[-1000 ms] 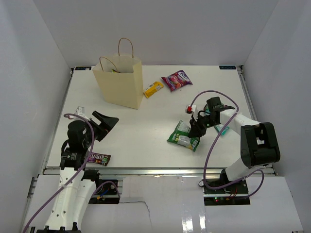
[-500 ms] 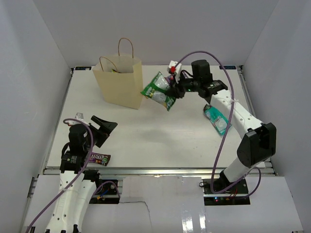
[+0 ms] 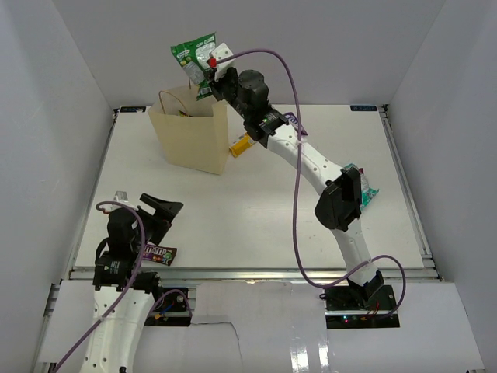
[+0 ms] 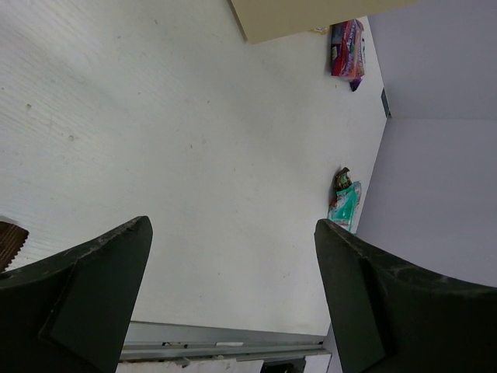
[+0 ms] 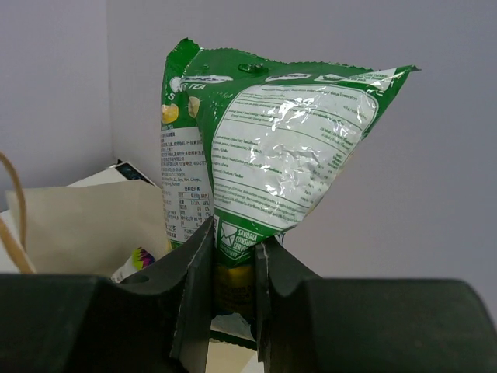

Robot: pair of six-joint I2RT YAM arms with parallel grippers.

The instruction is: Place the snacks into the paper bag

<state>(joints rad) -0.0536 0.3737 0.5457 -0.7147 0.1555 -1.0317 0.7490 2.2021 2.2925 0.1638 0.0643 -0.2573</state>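
Left gripper [image 3: 163, 204]: jaws spread wide, holding nothing, over the near left of the table [image 3: 233, 221].
Candy pack [image 3: 158, 253]: flat on the table at the near edge, just beside the left arm.
Bag [image 3: 190, 138]: upright at the far left of the table, mouth open; the right wrist view shows a packet edge inside, kind unclear.
Green packet [image 3: 194, 54]: in the air above the bag's mouth, standing up from the right gripper's jaws.
Right gripper [image 3: 211, 75]: jaws narrow, pinching the green packet's lower edge; arm stretched far across the table.
Yellow bar [image 3: 242, 144]: on the table, just right of the bag.
Pink packet [image 4: 347, 48]: beyond the yellow bar, mostly hidden by the right arm from above.
Teal packet [image 3: 366, 194]: at the right side, partly behind the right arm.
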